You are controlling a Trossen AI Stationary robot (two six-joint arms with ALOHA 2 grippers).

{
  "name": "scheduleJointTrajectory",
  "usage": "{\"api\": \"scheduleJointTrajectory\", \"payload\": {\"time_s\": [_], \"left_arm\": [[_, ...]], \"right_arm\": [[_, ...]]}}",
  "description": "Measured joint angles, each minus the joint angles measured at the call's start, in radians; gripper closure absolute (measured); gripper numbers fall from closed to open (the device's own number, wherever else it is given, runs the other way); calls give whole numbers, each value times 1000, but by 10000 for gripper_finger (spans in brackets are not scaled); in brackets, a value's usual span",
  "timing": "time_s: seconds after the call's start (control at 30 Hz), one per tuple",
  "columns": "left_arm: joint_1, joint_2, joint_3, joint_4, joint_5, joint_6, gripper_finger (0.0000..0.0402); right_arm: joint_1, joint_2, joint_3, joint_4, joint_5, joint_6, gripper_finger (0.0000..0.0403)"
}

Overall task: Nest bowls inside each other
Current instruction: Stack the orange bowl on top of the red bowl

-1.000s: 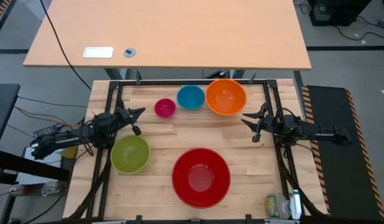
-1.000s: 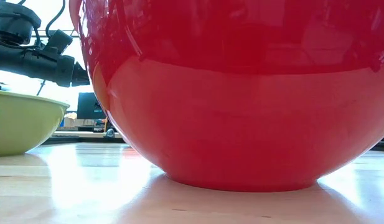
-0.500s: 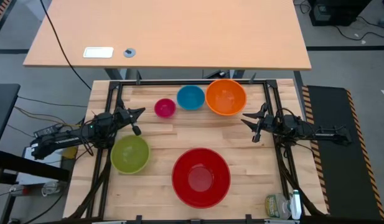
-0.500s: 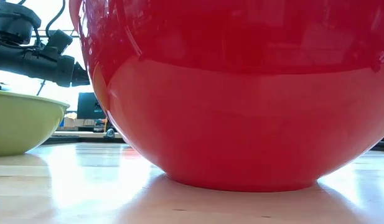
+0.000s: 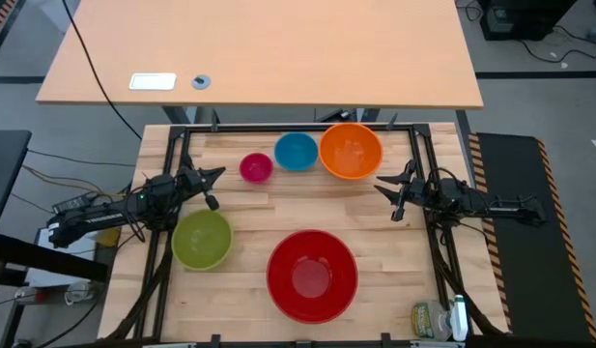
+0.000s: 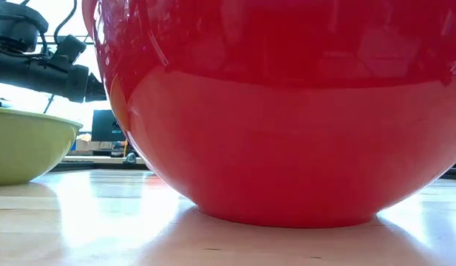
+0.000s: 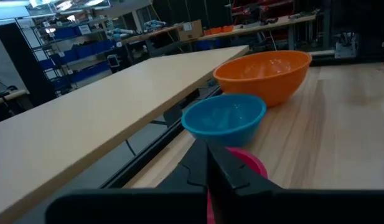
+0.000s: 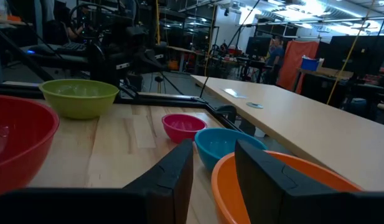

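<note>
Five bowls stand apart, each on its base on the wooden table. The red bowl (image 5: 312, 275) is near the front middle and the yellow-green bowl (image 5: 201, 239) to its left. The pink bowl (image 5: 256, 167), blue bowl (image 5: 296, 151) and orange bowl (image 5: 351, 151) form a row at the far side. My left gripper (image 5: 216, 187) hovers at the table's left edge, just beyond the yellow-green bowl, shut (image 7: 208, 168) and pointing level toward the pink bowl (image 7: 251, 165). My right gripper (image 5: 386, 196) hovers at the right edge, open (image 8: 213, 168) and empty, near the orange bowl (image 8: 285, 186).
A black frame (image 5: 298, 128) runs round the table. Beyond it stands a tan desk (image 5: 259, 53) bearing a white card (image 5: 153, 81) and a small disc (image 5: 201, 81). A bottle (image 5: 431, 321) lies at the near right corner. Bare wood lies between the bowl row and the red bowl.
</note>
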Motion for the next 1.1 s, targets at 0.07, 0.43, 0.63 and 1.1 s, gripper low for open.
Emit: {"api": "scheduleJointTrajectory", "payload": {"time_s": [0.07, 0.43, 0.63, 1.1], "left_arm": [[0, 0, 0, 41, 0, -13, 399], [0, -1, 0, 344, 5, -747, 399], [0, 0, 0, 392, 5, -932, 399], [0, 3, 28, 501, -73, -1012, 399]], "right_arm": [[0, 0, 0, 0, 0, 0, 275], [-12, 3, 0, 328, 103, 139, 275], [-43, 42, 0, 390, 331, 505, 275], [-79, 458, 327, 283, 232, 630, 275]]}}
